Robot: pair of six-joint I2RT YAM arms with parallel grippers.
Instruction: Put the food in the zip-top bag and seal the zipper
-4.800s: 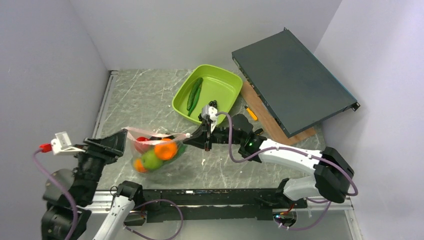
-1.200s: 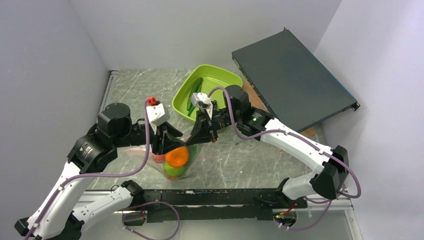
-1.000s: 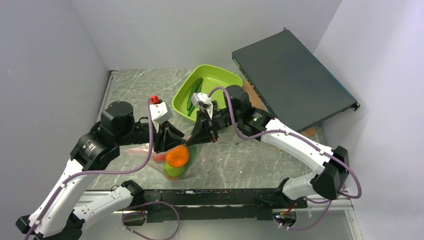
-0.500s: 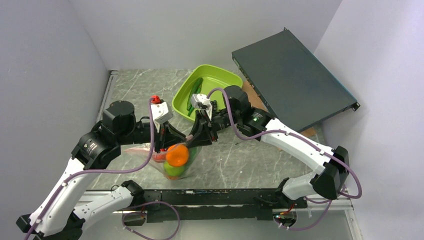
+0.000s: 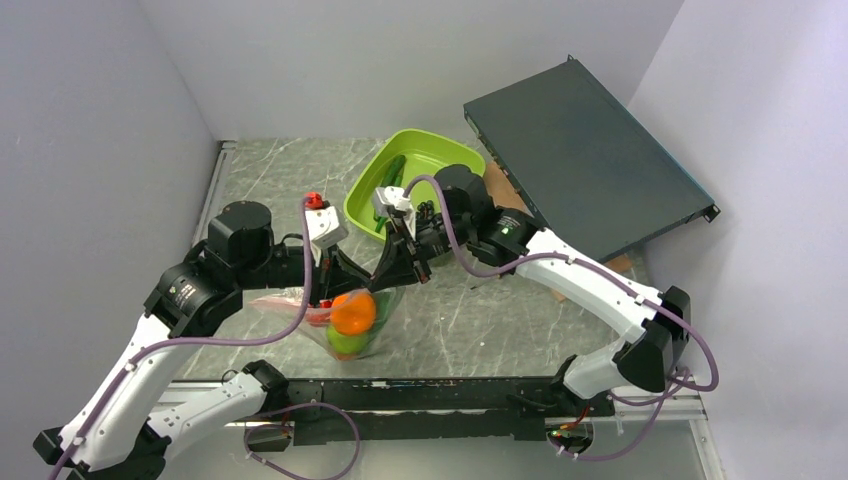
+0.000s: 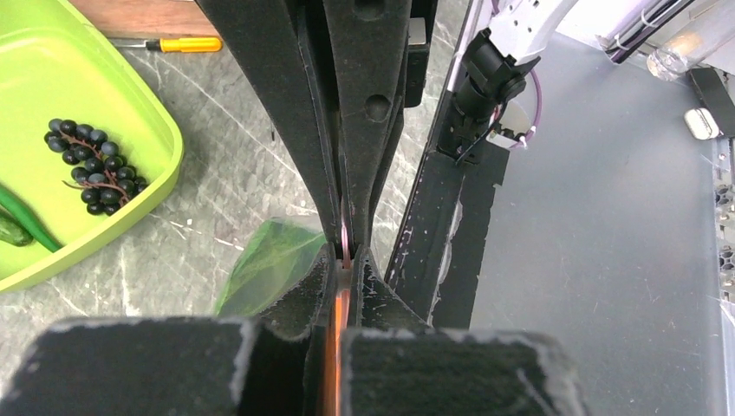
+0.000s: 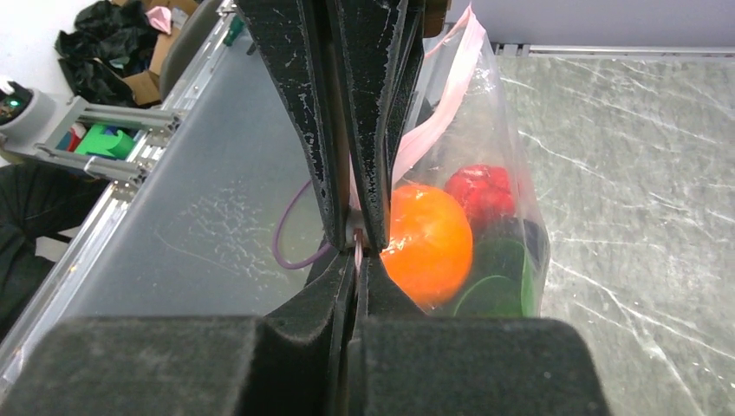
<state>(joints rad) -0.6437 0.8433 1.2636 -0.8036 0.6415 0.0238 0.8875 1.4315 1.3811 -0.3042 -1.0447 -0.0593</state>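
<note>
Clear zip-top bag (image 7: 507,121), upright near centre, pink zipper (image 7: 451,69) uppermost. Inside: orange (image 5: 352,313), green apple (image 5: 345,342), red pepper (image 7: 479,192). Farther right, outside it: cucumber (image 5: 393,168), dark grapes (image 6: 91,165).

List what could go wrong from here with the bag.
1. The left gripper and right gripper are both shut on the zipper at nearly one spot, fingers tip to tip; the loaded zip-top bag could slip free and spill the orange.
2. The grapes and a cucumber lie in the green tray; sealing now would likely leave them out.
</note>
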